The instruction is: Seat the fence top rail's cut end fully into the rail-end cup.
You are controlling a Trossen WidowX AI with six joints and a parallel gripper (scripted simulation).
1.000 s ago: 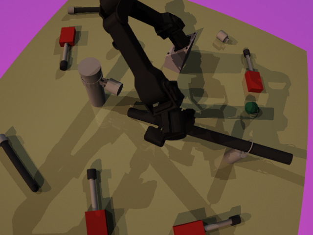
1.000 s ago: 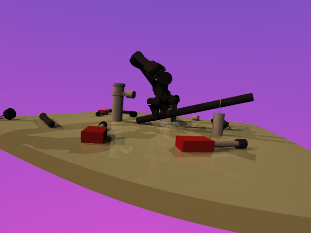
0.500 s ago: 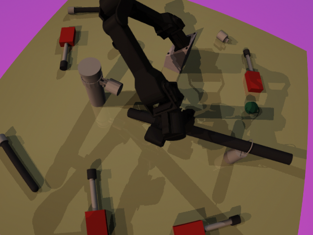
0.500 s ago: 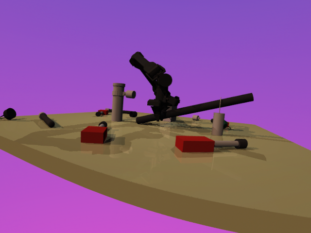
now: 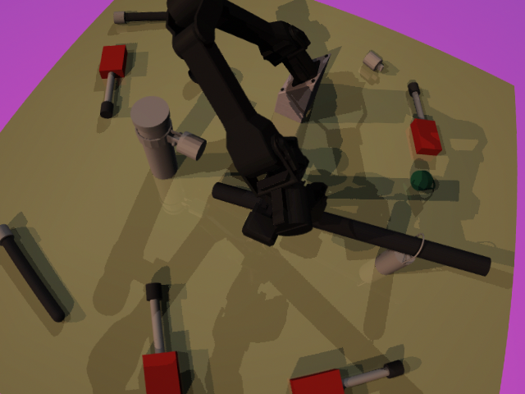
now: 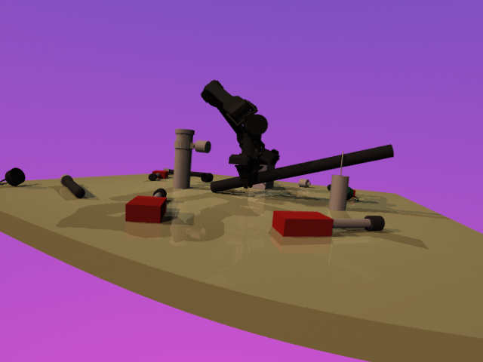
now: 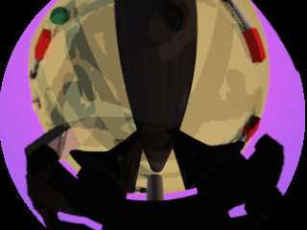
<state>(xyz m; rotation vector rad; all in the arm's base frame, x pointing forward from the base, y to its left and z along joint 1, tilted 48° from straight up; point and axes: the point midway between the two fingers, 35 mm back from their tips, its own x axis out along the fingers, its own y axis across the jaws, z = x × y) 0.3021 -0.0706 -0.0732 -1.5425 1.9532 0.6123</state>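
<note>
The black rail point(image 5: 360, 229) point(image 6: 304, 170) point(image 7: 155, 62) slopes down toward the big post, its near end low at the table. Its raised part passes through the thin loop on the short grey post point(image 5: 388, 261) point(image 6: 338, 192). My gripper point(image 6: 247, 182) point(image 7: 159, 136) is shut on the rail near its low end; the arm hides the fingers in the top view. The big grey post point(image 5: 163, 158) point(image 6: 182, 167) point(image 7: 154, 188) stands upright. Its brace band point(image 6: 182, 144) sits high, near the post cap. The rail-end cup point(image 5: 190, 145) point(image 6: 202, 146) hangs from it, above and apart from the rail's end.
Red blocks with grey rods point(image 5: 113, 61) point(image 5: 426, 137) point(image 6: 146, 210) point(image 6: 308, 224) lie around the table. A black rod with a grey end point(image 5: 31, 275) point(image 6: 74, 187) lies left. A green ball point(image 5: 422, 180) point(image 7: 59, 15) and a small grey fitting point(image 5: 372, 60) point(image 6: 304, 182) lie right.
</note>
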